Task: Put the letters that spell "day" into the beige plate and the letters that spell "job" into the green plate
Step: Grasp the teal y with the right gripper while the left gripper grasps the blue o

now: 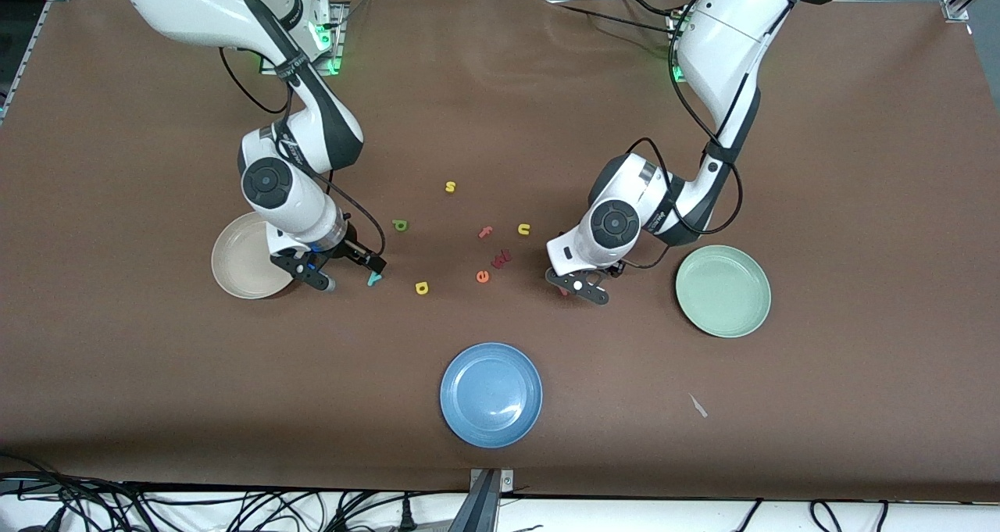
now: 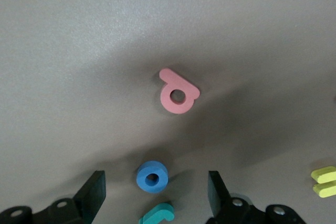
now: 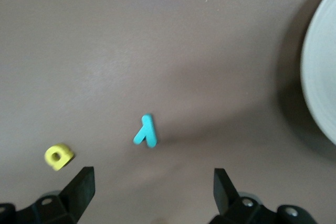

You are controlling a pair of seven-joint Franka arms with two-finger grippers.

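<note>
In the left wrist view my left gripper (image 2: 156, 195) is open and low over the table. The blue o (image 2: 153, 176) lies between its fingers (image 2: 94, 192) and touches neither. The teal j (image 2: 157, 213) lies beside the o, and the salmon-pink b (image 2: 178, 94) a little way off. In the front view this gripper (image 1: 580, 286) is beside the green plate (image 1: 723, 290) and hides those letters. My right gripper (image 1: 353, 274) is open beside the beige plate (image 1: 242, 266), well above the table near the teal y (image 3: 146, 131). The yellow a (image 1: 422, 287) and green d (image 1: 400, 225) lie nearby.
A blue plate (image 1: 491, 394) sits nearer the front camera, mid-table. Loose letters lie between the arms: yellow s (image 1: 450, 187), yellow u (image 1: 523, 229), pink f (image 1: 485, 233), orange e (image 1: 482, 276) and a red piece (image 1: 501, 258). A pale scrap (image 1: 698, 405) lies near the front edge.
</note>
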